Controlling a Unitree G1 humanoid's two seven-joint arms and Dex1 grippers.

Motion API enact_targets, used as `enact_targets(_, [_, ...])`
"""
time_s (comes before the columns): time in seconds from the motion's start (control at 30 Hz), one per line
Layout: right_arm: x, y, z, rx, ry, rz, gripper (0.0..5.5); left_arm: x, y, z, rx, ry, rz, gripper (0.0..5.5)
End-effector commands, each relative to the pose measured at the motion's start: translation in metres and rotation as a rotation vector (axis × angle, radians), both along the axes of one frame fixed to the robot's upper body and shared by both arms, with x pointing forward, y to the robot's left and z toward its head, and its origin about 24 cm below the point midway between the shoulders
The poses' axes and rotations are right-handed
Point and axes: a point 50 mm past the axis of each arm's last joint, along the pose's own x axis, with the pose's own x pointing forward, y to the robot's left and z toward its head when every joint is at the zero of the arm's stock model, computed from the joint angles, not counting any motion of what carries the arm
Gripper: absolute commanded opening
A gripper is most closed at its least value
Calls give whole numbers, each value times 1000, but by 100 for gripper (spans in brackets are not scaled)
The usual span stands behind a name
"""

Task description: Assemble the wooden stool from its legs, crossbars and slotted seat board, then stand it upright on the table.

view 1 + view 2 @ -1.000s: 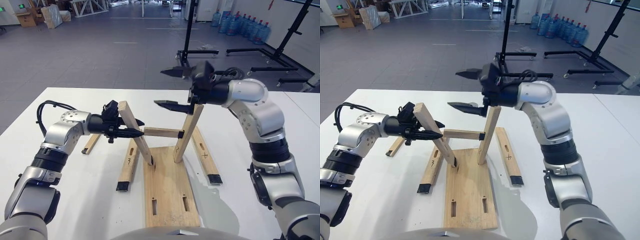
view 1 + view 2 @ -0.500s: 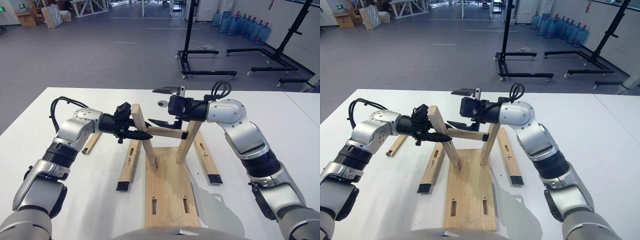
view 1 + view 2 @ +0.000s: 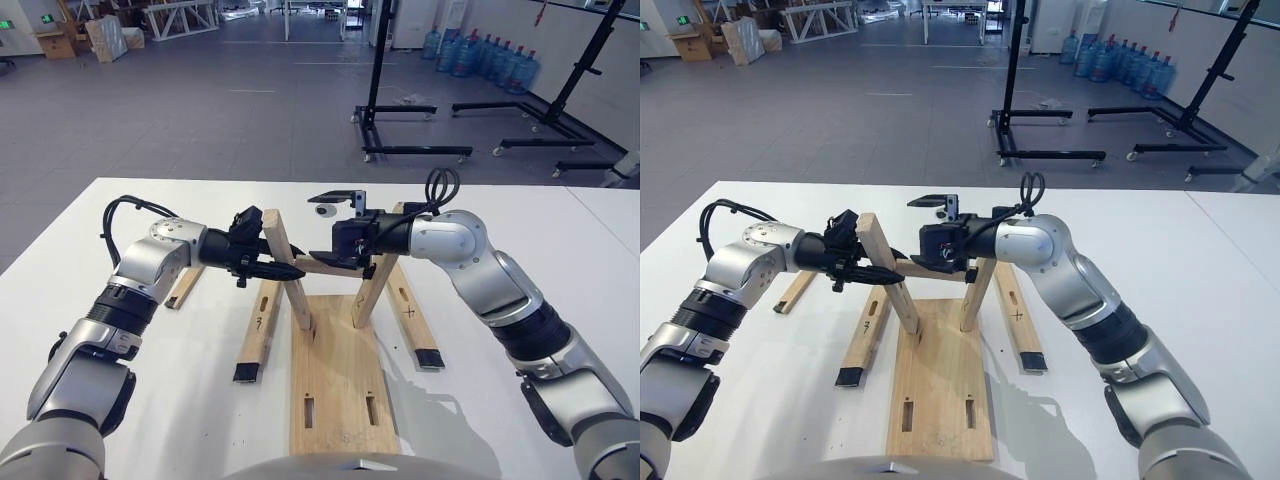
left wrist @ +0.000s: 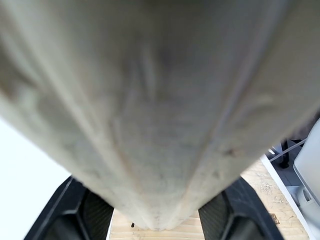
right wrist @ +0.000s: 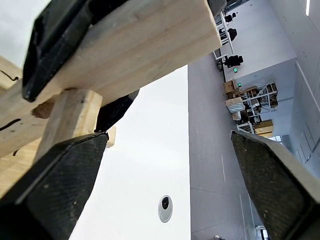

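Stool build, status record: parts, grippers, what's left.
seat board: flat on table
standing: left leg and right leg in board, crossbar between them
loose legs: flat, either side of board
short bar: on table by left arm
left gripper: shut on left leg
right gripper: open, by crossbar
left: two legs unfitted

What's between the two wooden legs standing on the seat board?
A wooden crossbar spans the gap, not yet fitted into the left leg; the head camera views show it.
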Motion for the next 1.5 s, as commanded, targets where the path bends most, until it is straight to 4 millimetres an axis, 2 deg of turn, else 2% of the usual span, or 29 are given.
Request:
enact_targets(0.03, [-12,-9,-61,-314,256,103,450,-26,2,-81,330,218,24,203])
enact_targets(0.23, [-19,4,-75,-410,288,239,450,-25,0,-81,350,218,5,203])
enact_targets(0.47, [-25,-2,-95,-494,457,322,450,-23,-1,-78,363,206,-9,203])
enact_targets(0.6, [-31,-6,-99,-499,509,362,450,-19,-2,-77,341,178,30,203])
enact_targets(0.73, [-36,-17,-115,-527,530,347,450,-22,1,-81,339,186,46,203])
enact_targets(1.1, [-44,-19,-121,-609,660,404,450,-15,-9,-79,361,-5,87,203])
enact_targets(1.3, [-43,-12,-123,-592,659,474,450,-18,2,-105,410,137,167,203])
enact_targets(1.5, [-38,-9,-128,-638,633,527,450,-6,3,-109,377,198,253,203])
